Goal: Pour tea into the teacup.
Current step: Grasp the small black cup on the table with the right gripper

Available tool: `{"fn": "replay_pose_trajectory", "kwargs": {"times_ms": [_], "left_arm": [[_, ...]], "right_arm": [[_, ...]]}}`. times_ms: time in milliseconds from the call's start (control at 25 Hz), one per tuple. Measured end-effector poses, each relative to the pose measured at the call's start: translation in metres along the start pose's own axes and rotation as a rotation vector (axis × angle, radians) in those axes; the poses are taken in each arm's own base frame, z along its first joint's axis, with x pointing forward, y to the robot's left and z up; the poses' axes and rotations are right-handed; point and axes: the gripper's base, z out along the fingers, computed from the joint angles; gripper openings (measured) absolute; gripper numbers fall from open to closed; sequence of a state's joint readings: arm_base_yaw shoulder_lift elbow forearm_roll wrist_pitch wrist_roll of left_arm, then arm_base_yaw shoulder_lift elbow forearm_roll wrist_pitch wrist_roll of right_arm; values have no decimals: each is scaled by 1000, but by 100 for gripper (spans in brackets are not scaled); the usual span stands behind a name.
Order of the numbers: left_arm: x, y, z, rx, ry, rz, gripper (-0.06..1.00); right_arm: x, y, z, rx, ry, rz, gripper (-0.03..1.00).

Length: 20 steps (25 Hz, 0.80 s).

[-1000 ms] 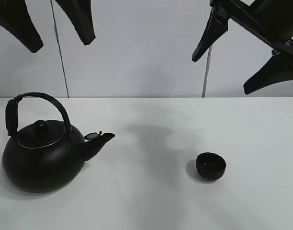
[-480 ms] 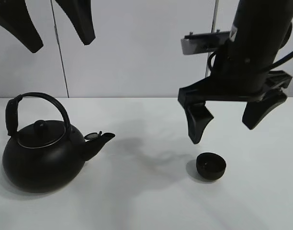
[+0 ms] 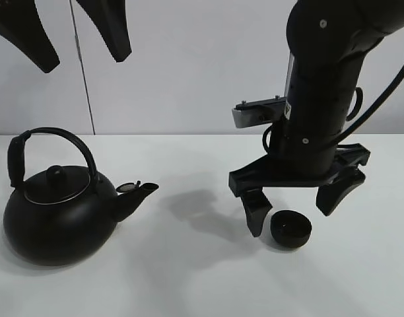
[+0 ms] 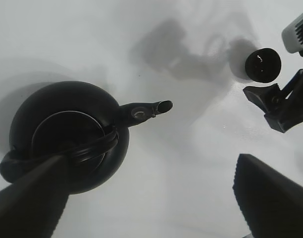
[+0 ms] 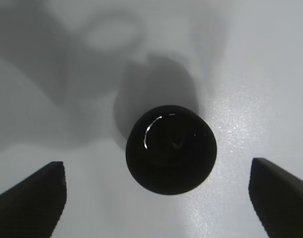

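Right end effector (image 5: 156, 201) wide open, straddling teacup (image 5: 170, 148)

White tabletop (image 3: 189, 284) evenly lit, soft grey shadows cast on it, pale panelled wall (image 3: 189, 66) seen behind, dark vertical seam (image 3: 82, 79) far left.

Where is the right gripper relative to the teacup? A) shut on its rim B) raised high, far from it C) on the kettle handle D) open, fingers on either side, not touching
D: the right wrist view shows the right gripper open, the teacup between its fingers with a gap on each side.
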<state>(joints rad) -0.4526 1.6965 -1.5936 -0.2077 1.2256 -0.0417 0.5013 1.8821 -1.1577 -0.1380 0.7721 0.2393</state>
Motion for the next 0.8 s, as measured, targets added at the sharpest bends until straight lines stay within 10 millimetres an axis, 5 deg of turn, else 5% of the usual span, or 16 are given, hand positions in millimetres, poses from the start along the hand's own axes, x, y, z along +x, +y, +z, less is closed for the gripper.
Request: {"fn": "replay_pose_trajectory", "kwargs": {"times_ms": [240, 600, 800], "left_arm": [[0, 0, 0, 0, 0, 0, 65], [0, 0, 0, 0, 0, 0, 65], [0, 0, 0, 0, 0, 0, 65]], "right_arm": [[0, 3, 26, 2, 41, -4, 69], [-2, 2, 35, 21, 32, 1, 65], [-3, 0, 37, 47, 24, 7, 49]]}}
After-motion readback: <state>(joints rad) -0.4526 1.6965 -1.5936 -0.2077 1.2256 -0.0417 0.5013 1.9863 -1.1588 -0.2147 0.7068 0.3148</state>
